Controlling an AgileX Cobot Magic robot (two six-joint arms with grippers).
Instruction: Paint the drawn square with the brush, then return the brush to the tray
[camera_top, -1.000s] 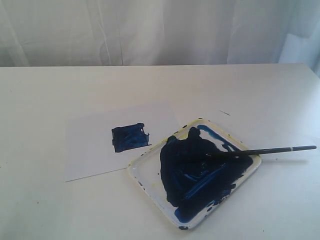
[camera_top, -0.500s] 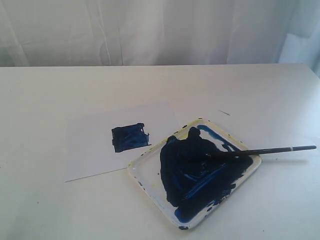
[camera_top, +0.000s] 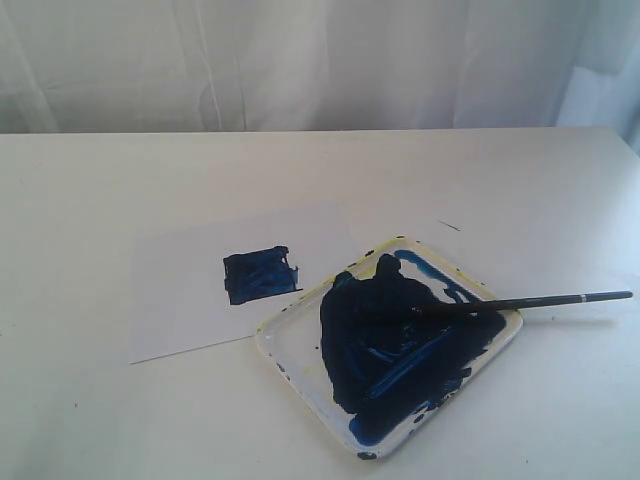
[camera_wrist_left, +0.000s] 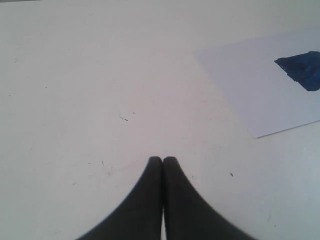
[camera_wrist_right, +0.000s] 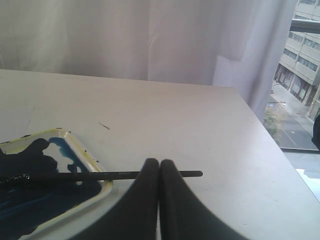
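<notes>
The drawn square (camera_top: 260, 275) is filled with dark blue paint on the white paper sheet (camera_top: 180, 290); the left wrist view also shows the square (camera_wrist_left: 302, 70). The brush (camera_top: 520, 301) lies with its stained tip in the paint-smeared tray (camera_top: 288, 342) and its black handle sticking out over the rim onto the table. Neither gripper appears in the exterior view. My left gripper (camera_wrist_left: 163, 160) is shut over bare table, away from the paper. My right gripper (camera_wrist_right: 159, 162) is shut with nothing in it; the brush (camera_wrist_right: 100, 175) lies beyond its tips, across the tray rim (camera_wrist_right: 89, 159).
A white curtain (camera_top: 320, 60) hangs behind the table's far edge. The right wrist view shows the table's side edge (camera_wrist_right: 280, 160) with a window beyond it. A small dark mark (camera_top: 449, 225) sits on the table behind the tray.
</notes>
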